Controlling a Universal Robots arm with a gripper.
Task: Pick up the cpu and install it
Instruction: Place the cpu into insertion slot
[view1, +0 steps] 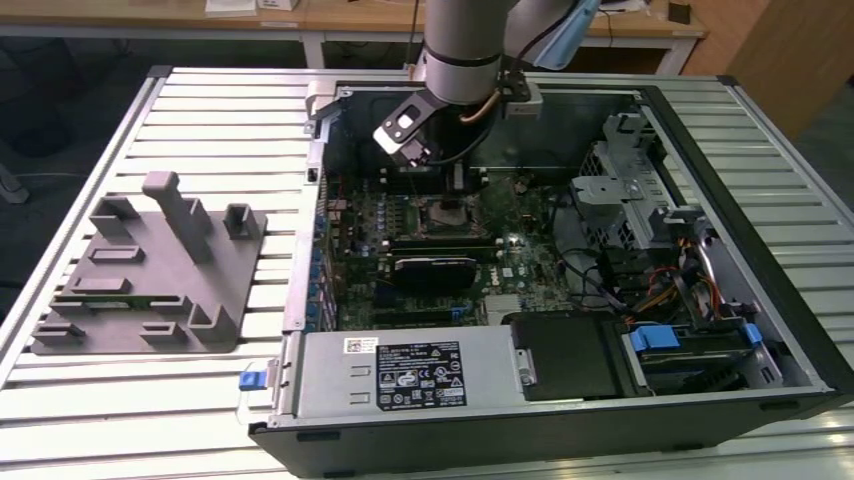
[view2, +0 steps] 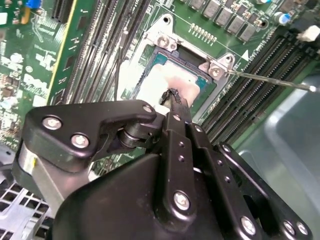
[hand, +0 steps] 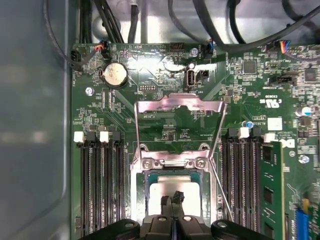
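The cpu (hand: 187, 191) lies flat in its socket on the motherboard (hand: 240, 95), its silver top bright and a teal rim around it; the second wrist view shows the cpu (view2: 152, 82) the same way. My gripper (hand: 172, 198) hangs right over the middle of the chip, its two black fingertips (view2: 173, 96) pressed together with nothing between them. I cannot tell whether the tips touch the chip. The socket's metal load plate (hand: 180, 117) is flipped up and open, and the thin lever (hand: 220, 192) stands free beside it. In the exterior view the arm (view1: 461, 60) reaches down into the open computer case (view1: 801, 330).
Black memory slots (hand: 100, 185) flank the socket, and a green memory stick (hand: 270, 195) stands in one of them. Cables (hand: 210, 20) run past the board's edge. In the exterior view a grey fixture (view1: 147, 270) sits left of the case, with the power supply (view1: 400, 375) near the front.
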